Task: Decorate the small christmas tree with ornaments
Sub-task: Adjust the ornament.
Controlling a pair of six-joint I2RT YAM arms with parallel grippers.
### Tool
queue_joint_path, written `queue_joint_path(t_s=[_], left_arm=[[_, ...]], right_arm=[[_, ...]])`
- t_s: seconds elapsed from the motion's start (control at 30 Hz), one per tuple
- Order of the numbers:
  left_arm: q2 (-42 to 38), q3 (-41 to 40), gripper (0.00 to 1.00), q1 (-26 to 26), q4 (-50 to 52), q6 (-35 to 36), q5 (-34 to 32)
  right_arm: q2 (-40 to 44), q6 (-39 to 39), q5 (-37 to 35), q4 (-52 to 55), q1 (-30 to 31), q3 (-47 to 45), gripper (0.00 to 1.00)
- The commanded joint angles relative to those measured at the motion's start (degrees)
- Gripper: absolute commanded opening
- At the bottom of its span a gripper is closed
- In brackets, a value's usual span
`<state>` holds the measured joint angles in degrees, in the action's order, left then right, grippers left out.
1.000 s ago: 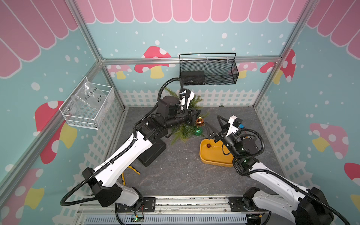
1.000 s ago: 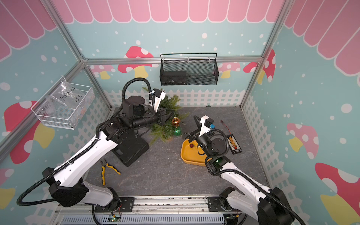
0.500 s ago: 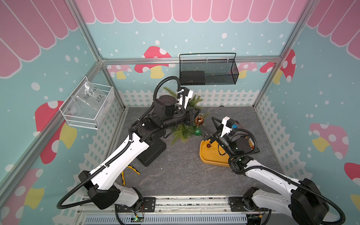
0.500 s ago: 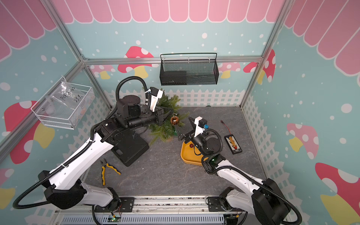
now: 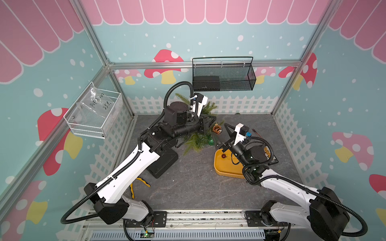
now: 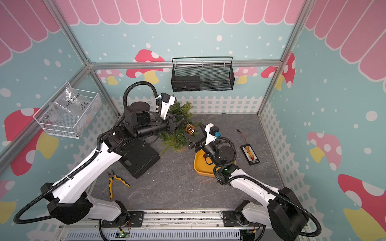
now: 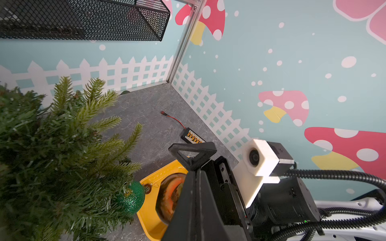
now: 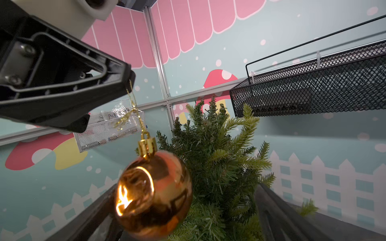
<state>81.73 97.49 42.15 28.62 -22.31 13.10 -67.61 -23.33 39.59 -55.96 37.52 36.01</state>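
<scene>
- Down by the front rail, you've got yellow pliers (image 6: pixel 113 183) and a black slab (image 6: pixel 140 158) lying on the floor. Neither matters for this job.
- Next out, the yellow tray (image 5: pixel 226 172) holds only the little red ball (image 5: pixel 224 156), so that one isn't hung yet.
- Just past the tray, your right gripper (image 5: pixel 223 135) has its jaws spread wide and holds nothing. In the right wrist view the orange ball (image 8: pixel 153 194) hangs between its two dark fingers (image 8: pixel 277 208), and as far as I can tell it touches neither.
- Your left gripper (image 8: pixel 125 83) is pinched tight on the gold string (image 8: pixel 133 104). The orange ball dangles in the air right beside the tree (image 8: pixel 219 156), not on a branch.
- The green ball (image 7: pixel 130 198) looks already hung on a low branch on the tray side.
- My read is one on, one being hung, one to go.
- For the next move you need that string loop slid over a branch tip, so bring the left gripper in over the needles. Don't let go until the loop actually catches, or the ball just drops. The open right gripper could steady the ball or hold a branch for you.
- Way at the back, the black wire basket (image 5: pixel 223 77) on the wall isn't part of this.
</scene>
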Motion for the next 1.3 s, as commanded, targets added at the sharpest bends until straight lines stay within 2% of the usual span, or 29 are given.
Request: queue_joint_path(t_s=[0.0, 0.13, 0.27, 0.43, 0.53, 0.77, 1.13, 1.27], left_arm=[[-1.7, -1.0, 0.0, 0.3, -0.9, -0.7, 1.4], [-2.0, -1.7, 0.0, 0.3, -1.6, -0.8, 1.7], [-2.4, -2.3, 0.0, 0.3, -1.8, -0.9, 1.6], [-3.0, -2.8, 0.0, 0.3, -2.1, -0.6, 1.3], [-3.3, -3.1, 0.0, 0.3, -2.2, -0.6, 1.3], [-4.2, -4.3, 0.0, 0.2, -2.1, 0.3, -0.6], [-5.2, -7.7, 0.0, -0.9, -2.7, 0.2, -1.2], [-5.4, -7.8, 0.0, -0.9, -3.4, -0.2, -0.7]], right_arm=[[0.0, 1.5, 0.0, -2.7, 0.3, 1.9, 0.98], [-1.0, 1.0, 0.2, -2.7, 0.4, 3.0, 0.93], [-1.7, 0.6, 0.1, -2.3, 0.4, 3.7, 0.82], [-3.8, -0.4, 1.5, -1.2, 0.4, 5.6, 0.87], [-4.3, -0.4, 2.3, -1.3, 0.5, 6.2, 0.84], [-4.3, -0.7, 3.7, -1.0, 0.5, 6.5, 0.59], [-1.2, 2.8, 2.8, 6.0, 0.5, 6.8, 0.58], [-2.4, 2.6, 3.6, 6.3, 0.5, 7.8, 0.53]])
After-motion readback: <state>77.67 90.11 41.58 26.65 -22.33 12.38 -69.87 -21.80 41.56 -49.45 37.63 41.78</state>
